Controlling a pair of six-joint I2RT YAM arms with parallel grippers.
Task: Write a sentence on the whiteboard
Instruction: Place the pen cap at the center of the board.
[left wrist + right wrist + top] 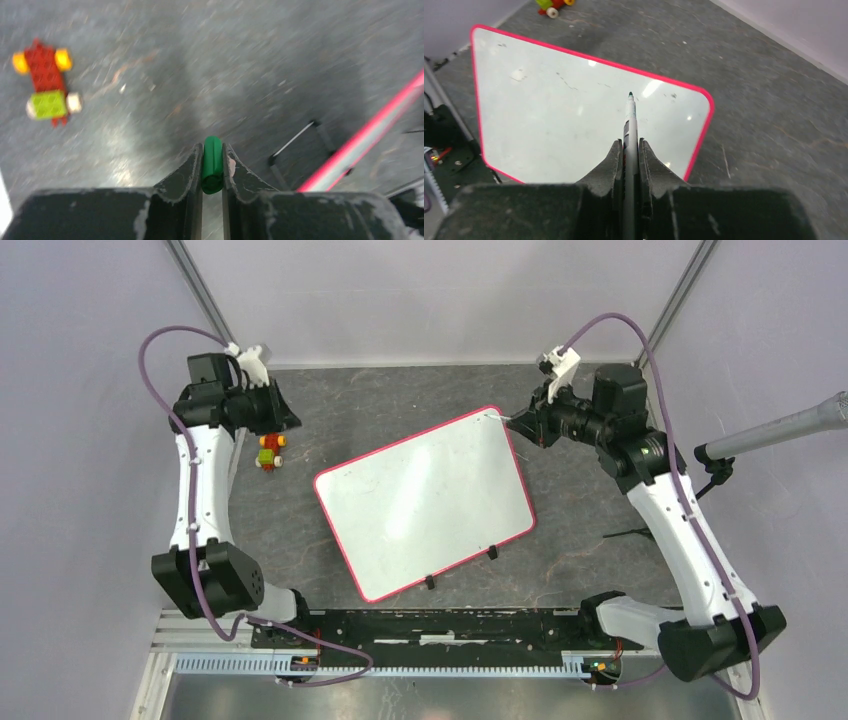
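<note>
The whiteboard [425, 500] lies tilted at the table's middle, white with a red-pink rim. It shows only faint smudges and no green sentence. My right gripper [522, 423] is shut on a marker [630, 120]. The marker's bare green tip hangs over the board's far right corner [574, 110], well above it and not touching. My left gripper [287, 426] hovers at the far left, off the board. In the left wrist view it [212, 148] is shut on the marker's green cap [212, 165]. The board's rim [370, 135] shows at the right of that view.
A small red, yellow and green brick toy [270, 452] lies on the dark mat under the left gripper, and shows in the left wrist view [47, 85]. Two black clips [430, 582] hold the board's near edge. A grey pole [780, 428] reaches in from the right.
</note>
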